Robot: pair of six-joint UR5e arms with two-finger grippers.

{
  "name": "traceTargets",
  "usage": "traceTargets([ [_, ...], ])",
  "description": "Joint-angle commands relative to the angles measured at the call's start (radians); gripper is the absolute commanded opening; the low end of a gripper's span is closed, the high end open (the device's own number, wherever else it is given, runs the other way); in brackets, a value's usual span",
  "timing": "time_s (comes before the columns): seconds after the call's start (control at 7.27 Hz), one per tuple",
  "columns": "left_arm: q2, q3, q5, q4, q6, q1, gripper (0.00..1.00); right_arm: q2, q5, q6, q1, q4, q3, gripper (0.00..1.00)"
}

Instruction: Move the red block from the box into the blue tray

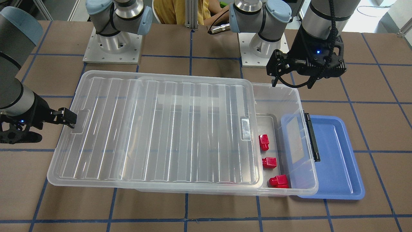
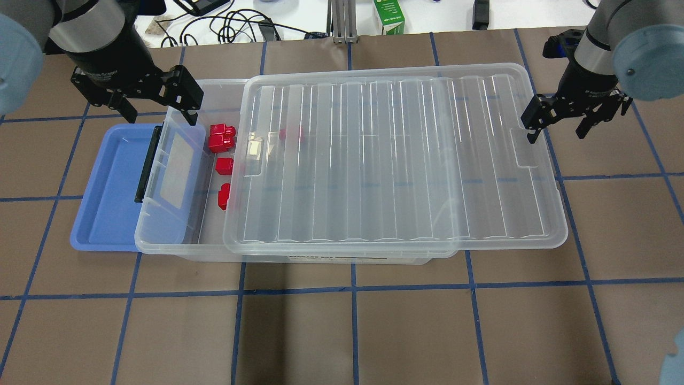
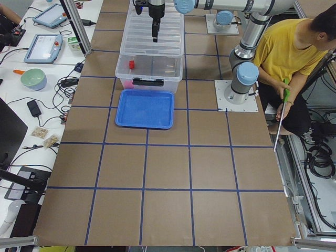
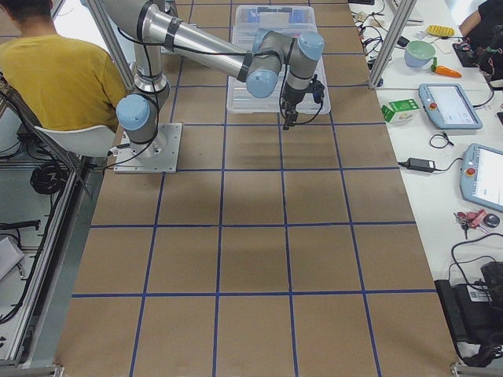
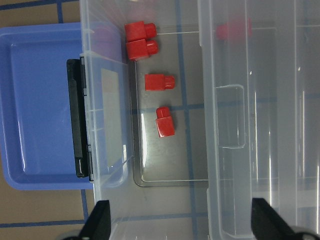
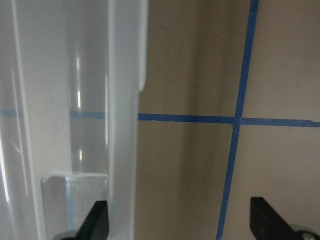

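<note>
Brown paper gridded with blue tape covers the table [image 2: 342, 331], and the clear box [image 1: 276, 88] lies lengthwise on it between my two arms. Its ribbed lid [image 2: 395, 160] sits offset toward the right arm. It overhangs that end and leaves a strip of the box uncovered at the left end, which I read as the access window for the pick. The tray [image 2: 109, 187] is snug against that same end, by the black latch [image 5: 77, 117], with its edge tucked under the box rim, so the carry from box to tray would be short. It holds nothing yet.

My left end effector [image 2: 159, 109] hovers above the uncovered strip, pointed down, jaws spread wide and empty. Its wrist camera looks straight into the opening. My right end effector [image 2: 556, 132] is at the lid's overhanging end, jaws also wide with nothing gripped. Its wrist view shows the lid's edge running between the fingers, which I take as a position to steady or shift the lid. Whether a finger touches the plastic I cannot tell.

Four blocks [image 5: 160, 81] lie on the box floor in the open strip: two touching at the far side, two apart. A fifth shows dimly under the lid. The lone middle one looks like the cleanest pick.
</note>
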Motion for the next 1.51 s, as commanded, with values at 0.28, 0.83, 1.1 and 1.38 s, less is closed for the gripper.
traceTargets([
  [0.28,0.0,0.0,0.0,0.0,0.0,0.001,1.0,0.0,-0.009,-0.065,-0.025,-0.001,0.0,1.0],
  [0.83,0.0,0.0,0.0,0.0,0.0,0.001,1.0,0.0,-0.01,-0.065,-0.027,-0.002,0.001,1.0],
  [1.1,0.0,0.0,0.0,0.0,0.0,0.001,1.0,0.0,-0.01,-0.087,-0.027,-0.005,0.001,1.0],
  [1.38,0.0,0.0,0.0,0.0,0.0,0.001,1.0,0.0,-0.013,-0.087,-0.041,-0.007,0.004,1.0],
])
